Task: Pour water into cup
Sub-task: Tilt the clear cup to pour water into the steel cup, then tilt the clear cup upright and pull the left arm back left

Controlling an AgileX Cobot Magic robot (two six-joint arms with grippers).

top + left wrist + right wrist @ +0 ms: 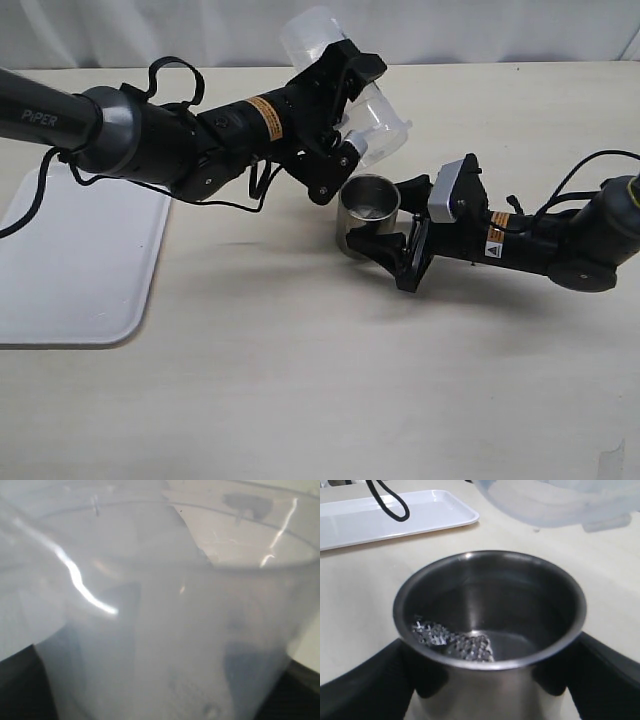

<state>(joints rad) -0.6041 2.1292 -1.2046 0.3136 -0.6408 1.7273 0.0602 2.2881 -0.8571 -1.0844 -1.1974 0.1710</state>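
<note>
The left claw (345, 125) pinches the tipped beaker (385, 122) just above the cup (368, 215). The right claw (388, 232) squeezes the cup on the worktop (300, 400). A little water (515, 642) shines inside. Tipping fast could splash water past the rim.

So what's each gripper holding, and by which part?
The left gripper holds the beaker by its side wall, tilted above the cup. The right gripper clamps the cup on opposite sides of its wall.
</note>
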